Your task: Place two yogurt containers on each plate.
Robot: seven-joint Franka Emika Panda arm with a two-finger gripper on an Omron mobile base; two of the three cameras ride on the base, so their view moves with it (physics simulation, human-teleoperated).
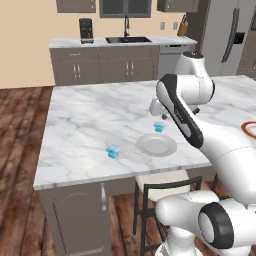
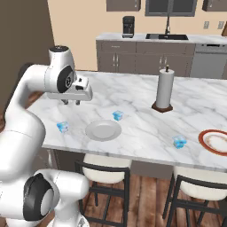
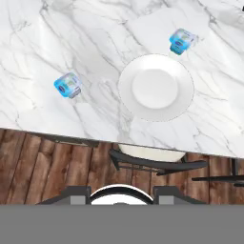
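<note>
My gripper [image 2: 71,102] hangs well above the marble island, open, its two dark fingers apart with nothing between them; it also appears above the counter's near part [image 1: 164,116]. Below it lies the pale grey-white plate [image 3: 156,87] [image 2: 103,130] [image 1: 156,145], bare. One yogurt container [image 3: 67,85] [image 2: 62,127] [image 1: 113,151] stands on the marble to the plate's left, near the edge. A second [image 3: 182,41] [image 2: 117,115] [image 1: 159,127] sits just behind the plate. A third [image 2: 179,142] stands further right, next to the red-rimmed plate [image 2: 216,141] [image 1: 248,129].
A paper-towel roll on a dark square base [image 2: 164,88] stands behind the middle of the island. Two stools [image 2: 103,170] are tucked under the near edge. A sink counter with a coffee machine [image 1: 86,30] runs along the back wall.
</note>
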